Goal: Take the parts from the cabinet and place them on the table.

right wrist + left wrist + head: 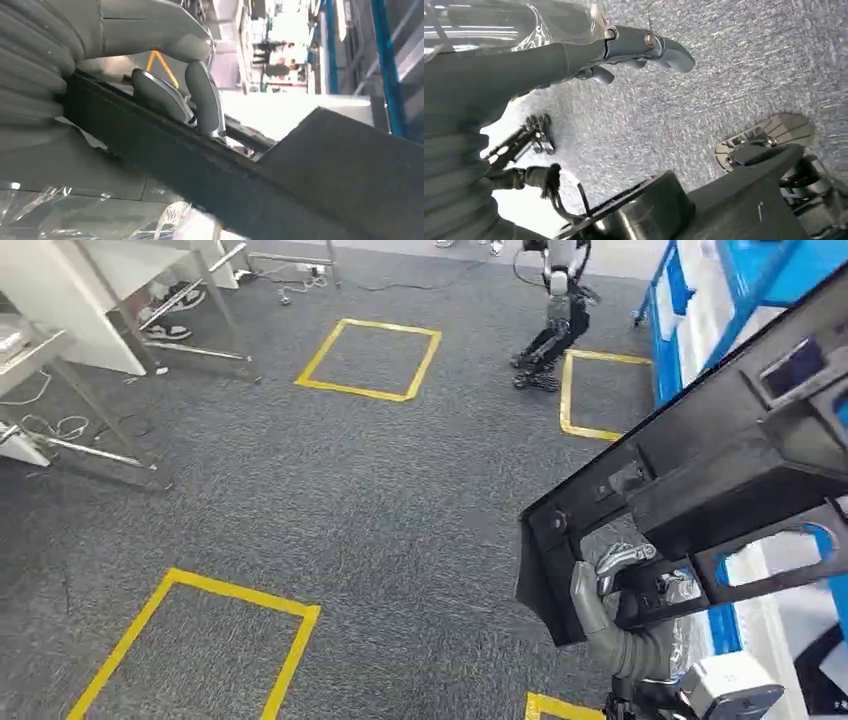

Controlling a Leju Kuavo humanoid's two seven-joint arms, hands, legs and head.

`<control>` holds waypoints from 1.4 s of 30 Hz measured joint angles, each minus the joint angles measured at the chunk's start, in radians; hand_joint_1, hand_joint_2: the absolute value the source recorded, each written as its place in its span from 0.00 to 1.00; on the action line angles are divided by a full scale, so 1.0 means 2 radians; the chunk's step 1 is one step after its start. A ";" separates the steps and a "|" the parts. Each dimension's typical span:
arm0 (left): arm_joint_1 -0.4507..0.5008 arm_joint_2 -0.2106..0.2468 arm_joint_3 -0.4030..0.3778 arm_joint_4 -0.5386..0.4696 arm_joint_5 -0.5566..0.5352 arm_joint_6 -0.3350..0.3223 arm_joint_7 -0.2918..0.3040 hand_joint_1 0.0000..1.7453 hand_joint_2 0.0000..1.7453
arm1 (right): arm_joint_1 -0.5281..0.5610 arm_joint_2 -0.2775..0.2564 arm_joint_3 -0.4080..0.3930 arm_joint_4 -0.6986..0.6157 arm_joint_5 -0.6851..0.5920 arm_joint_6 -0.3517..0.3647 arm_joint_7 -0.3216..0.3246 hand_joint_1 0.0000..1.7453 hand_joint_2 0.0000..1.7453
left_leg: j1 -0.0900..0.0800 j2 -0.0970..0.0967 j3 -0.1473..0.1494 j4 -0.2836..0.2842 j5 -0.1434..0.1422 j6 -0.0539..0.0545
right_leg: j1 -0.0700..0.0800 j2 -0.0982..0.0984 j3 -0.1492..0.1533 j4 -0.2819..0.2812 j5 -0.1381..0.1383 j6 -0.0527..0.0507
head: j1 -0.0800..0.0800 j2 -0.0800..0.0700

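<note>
My right hand (pixel 618 585) grips the near lower edge of a long black part (pixel 720 465), its fingers (pixel 202 97) curled over the rim; the part is off the ground on my right, slanting up toward the blue cabinet (pixel 690 310). My left hand (pixel 624 50) hangs over the grey carpet (pixel 350 490), fingers open, holding nothing. Far left stands a white desk (pixel 90 300).

No readable text, seemingly, on anything.
</note>
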 joint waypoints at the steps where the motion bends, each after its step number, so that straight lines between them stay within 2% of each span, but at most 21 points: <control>1: 0.000 -0.002 0.000 0.000 0.000 0.001 0.000 0.00 1.00 | 0.003 -0.001 0.000 0.000 -0.002 0.000 0.000 1.00 1.00 | 0.001 -0.006 0.001 0.000 0.000 0.001 | 0.000 0.012 -0.021 0.040 -0.016 0.001 | 0.002 0.000; 3: 0.000 -0.003 0.000 0.000 0.000 0.001 0.000 0.00 1.00 | 0.009 -0.004 -0.001 0.000 -0.005 0.000 -0.001 1.00 1.00 | 0.001 -0.020 0.001 0.000 -0.001 0.002 | -0.003 0.018 -0.066 0.115 -0.039 0.005 | 0.003 0.000; 4: 0.000 -0.005 0.000 0.000 0.000 0.001 0.001 0.00 1.00 | 0.011 -0.005 -0.001 0.000 -0.006 0.001 -0.001 1.00 1.00 | 0.002 -0.028 0.003 0.000 -0.001 0.001 | -0.004 0.017 -0.077 0.126 -0.035 0.006 | 0.002 0.000; 7: 0.000 -0.006 0.000 0.000 0.005 -0.001 0.006 0.00 1.00 | 0.012 -0.005 -0.001 0.000 -0.010 0.004 -0.002 1.00 1.00 | 0.008 -0.053 0.009 0.004 -0.006 -0.005 | -0.012 0.024 -0.043 0.031 0.035 0.014 | 0.003 0.000; 8: 0.000 -0.006 0.000 0.000 0.007 -0.002 0.006 0.00 1.00 | 0.013 -0.005 -0.001 0.000 -0.010 0.004 -0.002 1.00 1.00 | 0.008 -0.060 0.008 0.008 -0.011 -0.010 | -0.018 0.046 -0.026 -0.013 0.052 0.020 | 0.003 0.000; 9: -0.002 -0.005 0.001 0.000 0.008 -0.002 0.007 0.00 1.00 | 0.013 -0.006 -0.001 0.001 -0.010 0.005 -0.002 1.00 1.00 | 0.007 -0.065 0.002 0.013 -0.014 -0.015 | -0.019 0.070 -0.019 -0.019 0.038 0.020 | 0.004 0.000; 13: -0.003 -0.005 0.001 0.000 0.007 -0.003 0.010 0.00 1.00 | 0.012 -0.006 0.000 0.002 -0.012 0.009 -0.003 1.00 1.00 | 0.013 -0.090 -0.005 0.014 -0.013 -0.020 | -0.016 0.041 -0.019 -0.019 0.037 0.001 | 0.004 0.000; 16: -0.006 -0.003 0.001 0.000 0.004 -0.003 0.010 0.00 1.00 | 0.014 -0.006 0.000 0.002 -0.013 0.009 -0.003 1.00 1.00 | 0.009 -0.028 -0.033 0.083 -0.047 -0.026 | -0.013 0.023 -0.014 -0.020 0.034 -0.008 | 0.003 0.000; 18: -0.012 -0.003 0.001 0.000 0.001 -0.002 0.010 0.00 1.00 | 0.015 -0.006 0.000 0.002 -0.014 0.009 -0.004 1.00 1.00 | 0.009 -0.021 -0.072 0.166 -0.079 -0.027 | -0.010 0.008 -0.013 -0.020 0.031 -0.011 | 0.002 0.000; 22: -0.014 -0.002 0.001 0.000 0.000 -0.002 0.010 0.00 1.00 | 0.016 -0.006 0.000 0.003 -0.014 0.010 -0.004 1.00 1.00 | 0.009 -0.021 -0.079 0.183 -0.078 -0.026 | -0.008 0.000 -0.012 -0.020 0.030 -0.013 | 0.002 0.000; 23: -0.014 -0.002 0.001 0.000 0.000 -0.002 0.010 0.00 1.00 | 0.016 -0.006 0.000 0.003 -0.014 0.010 -0.004 1.00 1.00 | 0.008 -0.021 -0.078 0.181 -0.076 -0.026 | -0.007 -0.002 -0.011 -0.020 0.029 -0.013 | 0.002 0.000; 24: -0.004 -0.002 0.001 0.001 -0.001 -0.002 0.008 0.00 1.00 | 0.017 -0.006 -0.001 0.004 -0.014 0.010 -0.006 1.00 1.00 | -0.007 0.034 -0.007 0.033 -0.010 -0.002 | -0.001 -0.027 0.000 -0.023 0.022 -0.013 | 0.003 0.000; 28: 0.000 -0.001 0.000 0.001 0.000 -0.004 0.000 0.00 1.00 | 0.017 -0.006 -0.001 0.005 -0.016 0.011 -0.006 1.00 1.00 | -0.013 0.015 -0.009 0.011 -0.009 0.011 | 0.000 -0.058 0.001 -0.030 0.024 -0.005 | 0.001 0.000; 29: 0.000 -0.003 0.000 0.001 0.000 -0.005 0.000 0.00 1.00 | 0.016 -0.006 -0.001 0.005 -0.016 0.011 -0.006 1.00 1.00 | -0.004 0.006 0.002 -0.005 0.001 0.010 | 0.002 -0.057 0.004 -0.030 0.020 -0.002 | 0.000 0.000; 31: 0.000 -0.003 0.000 0.001 -0.001 -0.007 -0.002 0.00 1.00 | 0.016 -0.006 -0.002 0.005 -0.015 0.012 -0.007 1.00 1.00 | -0.003 -0.005 0.010 -0.013 0.005 0.008 | -0.002 0.004 -0.012 0.013 0.001 0.002 | 0.002 0.000; 34: 0.001 -0.006 0.000 0.001 -0.001 -0.008 -0.008 0.00 1.00 | 0.020 -0.007 -0.002 0.005 -0.015 0.013 -0.007 1.00 1.00 | -0.002 -0.026 0.011 -0.013 0.005 0.008 | -0.004 0.018 -0.074 0.117 -0.030 0.009 | 0.004 0.000; 36: 0.003 -0.006 0.000 0.001 -0.001 -0.010 -0.016 0.00 1.00 | 0.020 -0.008 -0.002 0.005 -0.016 0.014 -0.007 1.00 1.00 | 0.000 -0.043 0.014 -0.012 0.002 0.004 | -0.006 0.019 -0.072 0.090 0.003 0.013 | 0.004 0.000; 38: 0.003 -0.007 0.000 0.001 -0.001 -0.011 -0.019 0.00 1.00 | 0.019 -0.008 -0.002 0.005 -0.016 0.015 -0.007 1.00 1.00 | 0.004 -0.058 0.018 -0.007 -0.004 -0.002 | -0.011 0.031 -0.037 0.003 0.056 0.017 | 0.004 0.000; 39: 0.003 -0.007 0.000 0.001 -0.002 -0.011 -0.020 0.00 1.00 | 0.020 -0.009 -0.002 0.005 -0.016 0.016 -0.007 1.00 1.00 | 0.004 -0.063 0.016 -0.003 -0.008 -0.006 | -0.016 0.058 -0.024 -0.024 0.060 0.019 | 0.005 0.000; 40: 0.001 -0.007 0.000 0.001 -0.002 -0.011 -0.021 0.00 1.00 | 0.019 -0.009 -0.002 0.005 -0.016 0.016 -0.007 1.00 1.00 | 0.003 -0.068 0.011 0.005 -0.012 -0.009 | -0.017 0.066 -0.020 -0.033 0.052 0.014 | 0.005 0.000; 42: 0.002 -0.007 0.000 0.001 -0.002 -0.011 -0.026 0.00 1.00 | 0.019 -0.009 -0.002 0.005 -0.016 0.018 -0.007 1.00 1.00 | 0.006 -0.079 0.007 0.001 -0.011 -0.012 | -0.013 0.054 -0.021 -0.029 0.049 0.006 | 0.004 0.000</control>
